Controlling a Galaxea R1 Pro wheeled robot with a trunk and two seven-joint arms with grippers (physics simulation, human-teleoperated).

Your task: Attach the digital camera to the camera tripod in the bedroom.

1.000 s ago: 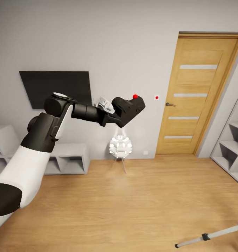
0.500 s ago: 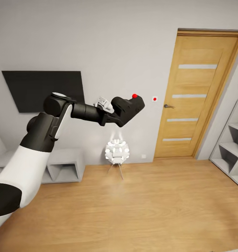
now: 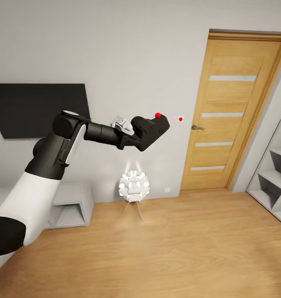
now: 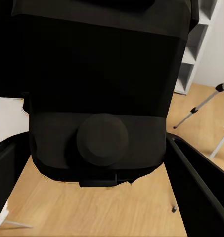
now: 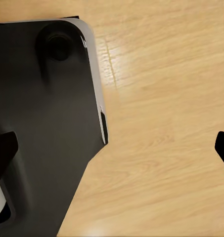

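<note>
Here, in the head view, the left arm reaches forward at mid-height and the left gripper is clamped on the camera, whose red button faces up and whose body tilts toward two o'clock from the wrist. Behind it stand a grey wall, a dark wall panel at nine o'clock, a wood door at three o'clock, a white lamp on the plank floor at six o'clock of the camera, and a white shelf at the right edge. In the left wrist view the camera sits between the two dark fingers, its round knob facing the lens, so the grip looks firm. Past it, at three o'clock of the camera in this picture, two thin silver legs of the tripod slant up beside the shelf. That is the relation that counts: I judge the tripod lies off to the robot's right of the held camera, legs standing roughly upright, so the base would need to turn that way before the left arm, the nearer and loaded one, can reach its head. In the right wrist view the right gripper is spread wide and empty, its dark tips at either edge, over bare floor and a black, grey-edged part of the robot's base.
</note>
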